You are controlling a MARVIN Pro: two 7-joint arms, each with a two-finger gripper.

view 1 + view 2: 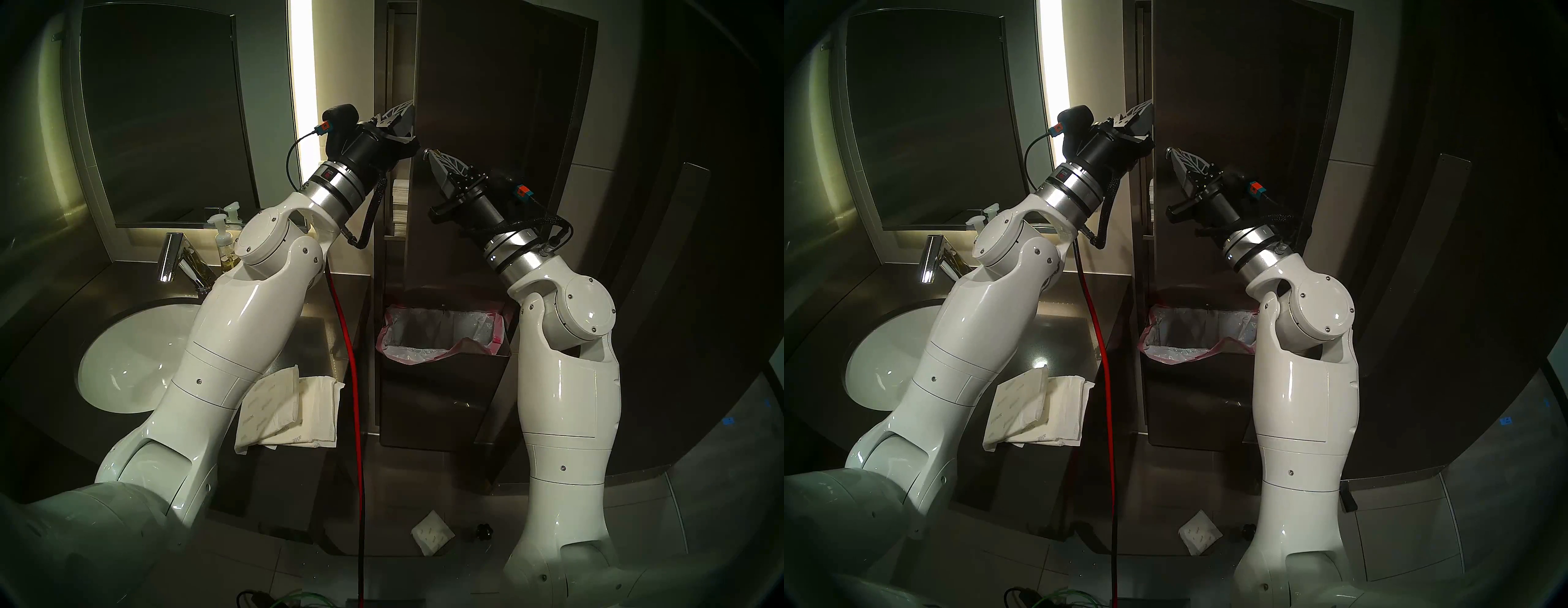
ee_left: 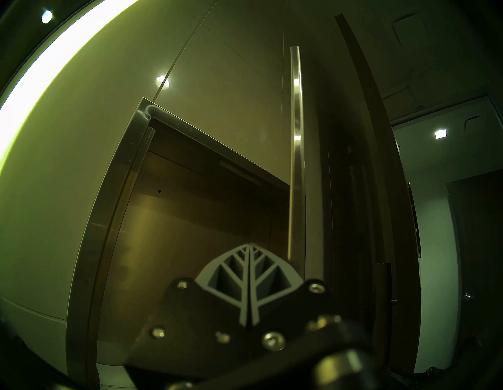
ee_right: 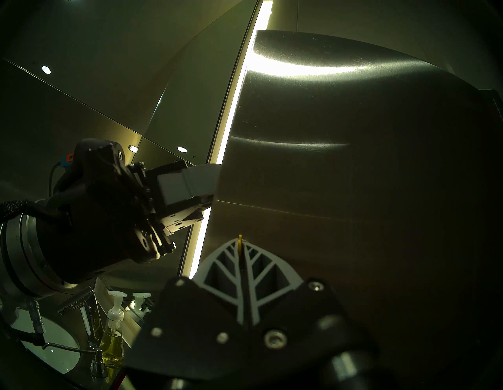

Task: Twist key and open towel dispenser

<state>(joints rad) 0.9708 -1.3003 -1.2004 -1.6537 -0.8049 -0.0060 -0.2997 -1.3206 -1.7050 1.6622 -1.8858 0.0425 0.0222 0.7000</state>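
The towel dispenser [image 1: 500,127] is a tall steel wall cabinet, and its door [image 3: 353,163] stands ajar. The door's free edge [image 2: 295,163] is swung out from the cabinet's frame [image 2: 114,190]. My left gripper [image 1: 403,114] is shut with nothing between its fingers. Its fingertips [image 2: 255,252] reach into the gap behind the door's edge. My right gripper [image 1: 430,153] is shut on the key [image 3: 239,241]. The key's amber head pokes out between the fingertips at the door's front face, near the free edge. The lock is hidden.
A steel waste bin [image 1: 441,382] with a pink-edged bag stands below the dispenser. On the left are a mirror [image 1: 161,114], a sink [image 1: 127,352], a faucet [image 1: 174,259] and a soap bottle [image 1: 222,242]. Towel packs [image 1: 288,407] lie on the counter. A red cable [image 1: 352,382] hangs down.
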